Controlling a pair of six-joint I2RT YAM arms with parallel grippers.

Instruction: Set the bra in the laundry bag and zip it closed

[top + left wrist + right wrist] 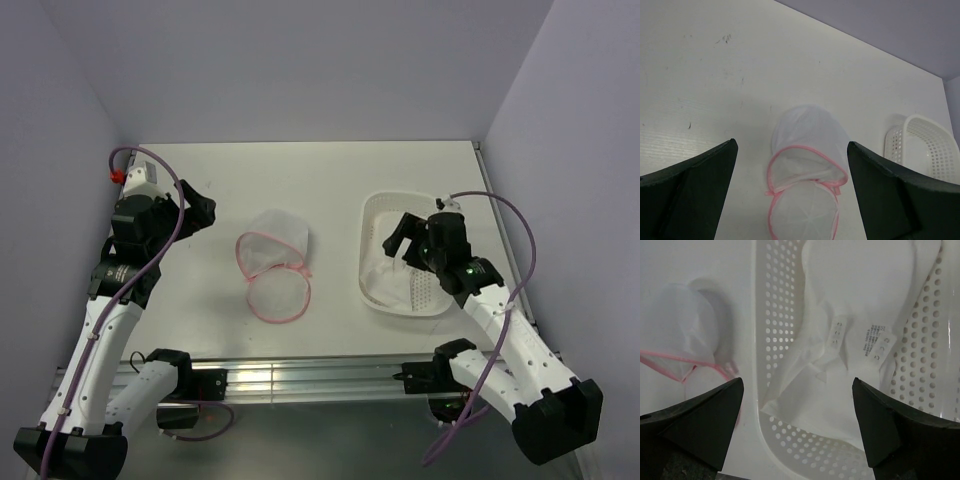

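The small, soft, white cloth bra (840,380) lies crumpled inside the white plastic basket (772,315) full of little holes, on the right side of the white table (300,170). The right gripper (400,235) hangs just over the basket with its two dark fingers spread wide, holding nothing. The round, see-through white mesh laundry bag (275,262) with pink edges lies in the middle of the table, with its round flap hanging open. The left gripper (205,210) is near the bag's left side, its fingers spread wide too, and it holds nothing.
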